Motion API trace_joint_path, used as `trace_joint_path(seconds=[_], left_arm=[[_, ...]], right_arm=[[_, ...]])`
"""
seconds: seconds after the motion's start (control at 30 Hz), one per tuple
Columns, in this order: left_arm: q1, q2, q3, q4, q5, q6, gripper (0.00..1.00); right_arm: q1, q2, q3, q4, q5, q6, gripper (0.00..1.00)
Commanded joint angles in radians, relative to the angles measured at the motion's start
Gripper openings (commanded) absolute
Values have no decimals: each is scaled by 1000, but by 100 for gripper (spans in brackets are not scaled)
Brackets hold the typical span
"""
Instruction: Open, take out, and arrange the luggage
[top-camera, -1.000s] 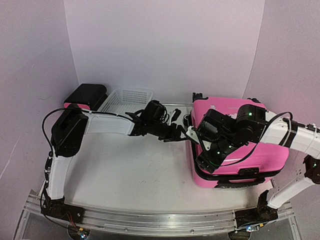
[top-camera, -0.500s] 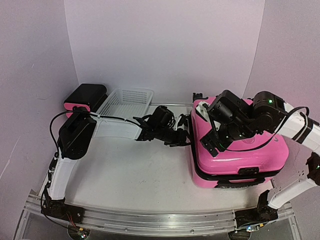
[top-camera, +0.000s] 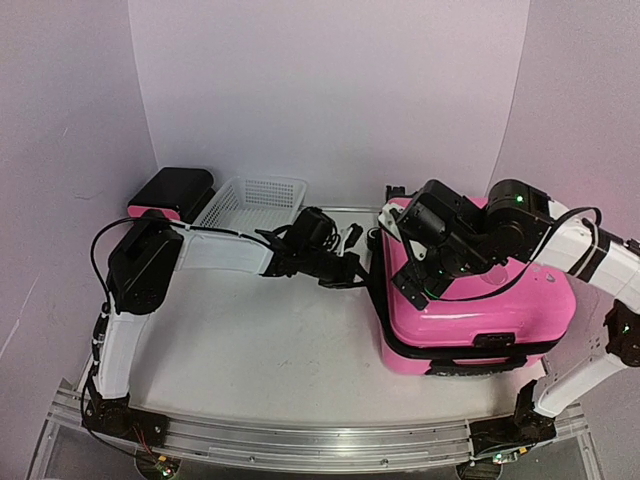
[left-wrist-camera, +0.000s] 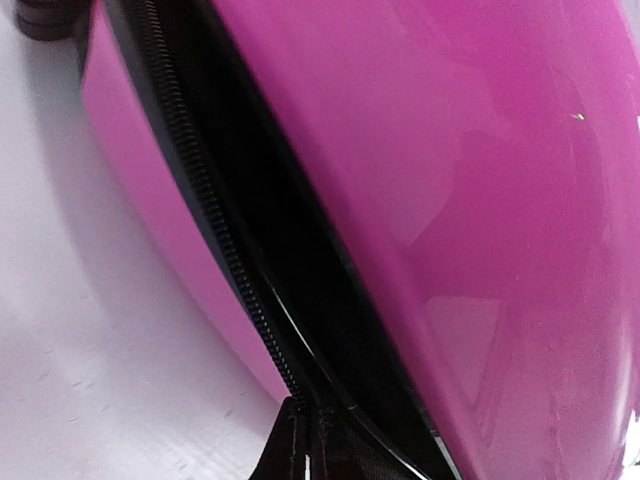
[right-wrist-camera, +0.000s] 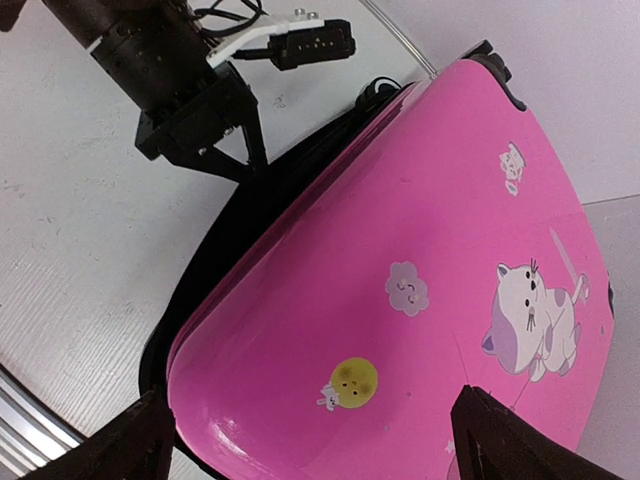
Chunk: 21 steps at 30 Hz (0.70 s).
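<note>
The pink luggage (top-camera: 520, 310) is lying flat on its big side on the right part of the white table (top-camera: 270, 350). It is the biggest thing here. Its black wheels (top-camera: 397, 192) are pointing to the far side. Its shiny lid is facing up and is showing little stickers: a cat (right-wrist-camera: 530, 320), a cloud (right-wrist-camera: 407, 289) and a yellow round one (right-wrist-camera: 354, 381). A black zipper band (left-wrist-camera: 260, 250) is running around its middle, and it is looking wide along the left side.

The left gripper (top-camera: 352, 272) is reaching across from the left and is sitting right at the left side of the luggage. Its jaws are closed tight, with the tips right against the zipper band. They are pinching the band there.

The right gripper (top-camera: 405, 265) is hanging over the left part of the lid, not touching it. Its jaws are standing wide open, with one finger (right-wrist-camera: 140, 440) over the left edge of the lid and the other over the lid, and they are holding nothing.

A white basket (top-camera: 250, 200) is sitting at the far left of the table. A black drawer box (top-camera: 172, 192) with a pink front is sitting just left of the basket. Both are well apart from the luggage.
</note>
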Motion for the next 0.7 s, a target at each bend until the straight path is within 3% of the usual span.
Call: trace_joint_path(seconds=[0.0, 0.27, 0.43, 0.53, 0.67], left_arm=[[125, -143, -121, -68, -133, 83, 0], [148, -308, -294, -78, -187, 170, 0], [155, -358, -347, -100, -198, 189, 0], [164, -376, -355, -121, -197, 201, 1], [169, -395, -340, -163, -163, 205, 19]], right_arm=[[-2, 27, 17, 29, -10, -68, 98], [-2, 45, 1, 39, -85, -155, 98], [8, -37, -75, 41, -222, -262, 98], [52, -111, -102, 43, -403, -305, 97], [64, -170, -179, 139, -799, -268, 92]])
